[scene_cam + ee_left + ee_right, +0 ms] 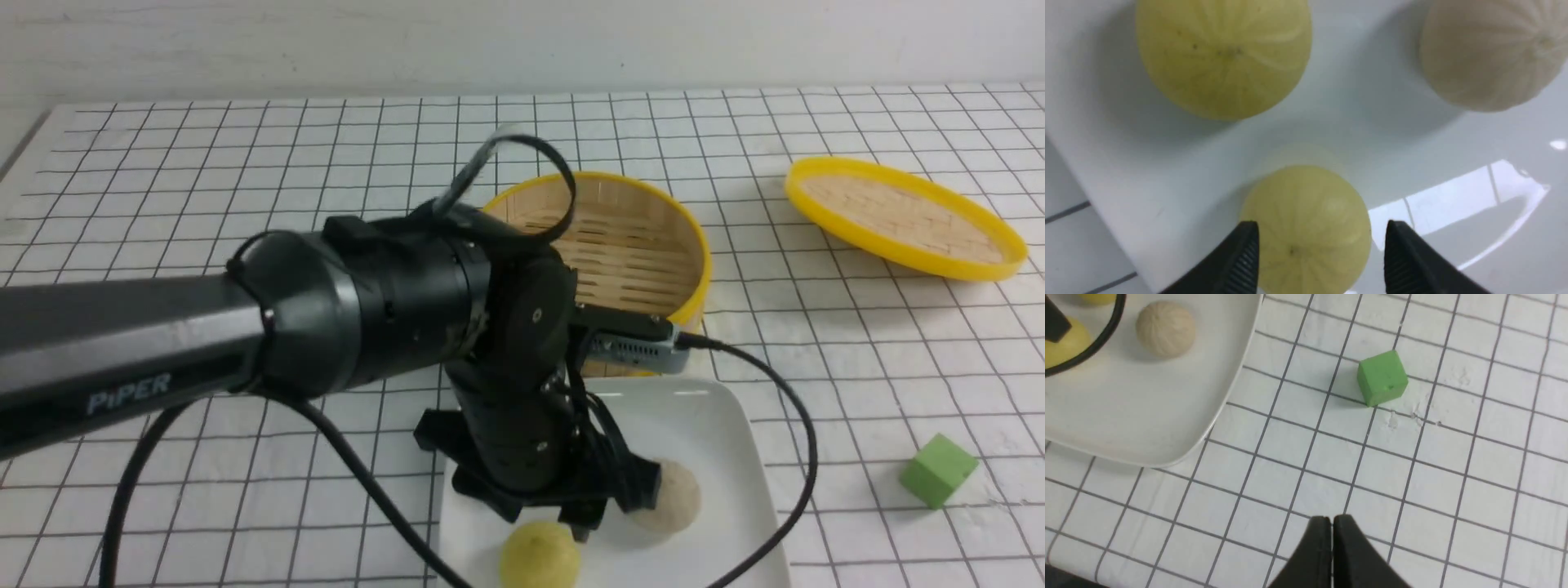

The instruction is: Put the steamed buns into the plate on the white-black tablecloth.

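Observation:
Three steamed buns lie on the white plate (702, 425), which rests on the white-black tablecloth (245, 180). In the left wrist view I see a pale yellow bun (1224, 57), a beige-white bun (1490, 53) and a second yellow bun (1306, 228). My left gripper (1318, 241) is open around that second yellow bun, which sits on the plate with a gap on one side. The front view shows a yellow bun (539, 555) and the beige bun (673, 498); the arm hides the third. My right gripper (1332, 522) is shut and empty above the cloth beside the plate (1167, 416).
An empty bamboo steamer basket (620, 245) stands just behind the plate. Its yellow-rimmed lid (902, 216) lies at the back right. A small green cube (937, 469) sits on the cloth right of the plate. A black cable (804, 457) loops over the plate's right edge.

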### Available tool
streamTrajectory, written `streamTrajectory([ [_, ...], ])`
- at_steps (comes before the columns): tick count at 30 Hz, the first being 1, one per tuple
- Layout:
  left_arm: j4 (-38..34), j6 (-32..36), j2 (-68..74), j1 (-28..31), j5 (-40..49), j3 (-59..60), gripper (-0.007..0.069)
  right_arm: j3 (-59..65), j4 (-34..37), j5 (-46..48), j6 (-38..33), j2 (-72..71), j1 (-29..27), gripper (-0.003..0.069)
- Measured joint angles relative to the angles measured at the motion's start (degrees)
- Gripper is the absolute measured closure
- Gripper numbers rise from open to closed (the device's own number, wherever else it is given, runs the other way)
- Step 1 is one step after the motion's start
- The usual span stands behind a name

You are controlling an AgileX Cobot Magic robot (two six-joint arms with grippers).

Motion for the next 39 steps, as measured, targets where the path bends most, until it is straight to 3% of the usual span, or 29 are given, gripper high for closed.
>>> streamTrajectory([
  [3, 2.3, 0.0, -1.7, 0.0, 3.4, -3.8, 0.0178, 1.5, 0.1, -6.1, 2.2, -10.3, 0.0, 0.0674],
  [7, 5.4, 0.0, -2.8, 0.0, 5.5, -6.0, 0.0198, 9.9, 2.0, -25.3, 2.3, -20.3, 0.0, 0.0674],
  [9, 6.1, 0.0, -2.8, 0.0, 6.1, -6.2, 0.0225, 15.5, 2.4, -34.5, 2.3, -22.8, 0.0, 0.0674],
  [13, 6.4, 0.0, -2.8, 0.0, 6.5, -6.2, 0.0308, 22.6, 2.8, -43.1, 0.6, -23.4, 0.0, 0.0673],
  [20, 6.5, 1.3, -2.8, 0.0, 6.5, -6.2, 0.0555, 24.2, 7.4, -40.5, -8.9, -23.4, 0.0, 0.0673],
  [23, 6.7, 1.5, -2.8, 0.0, 6.5, -6.2, 0.0614, 24.3, 10.0, -40.0, -11.4, -23.4, 0.0, 0.0673],
  [39, 7.0, 1.5, -2.8, 0.0, 6.5, -6.2, 0.0622, 24.3, 10.9, -41.6, -12.2, -23.4, 0.0, 0.0666],
])
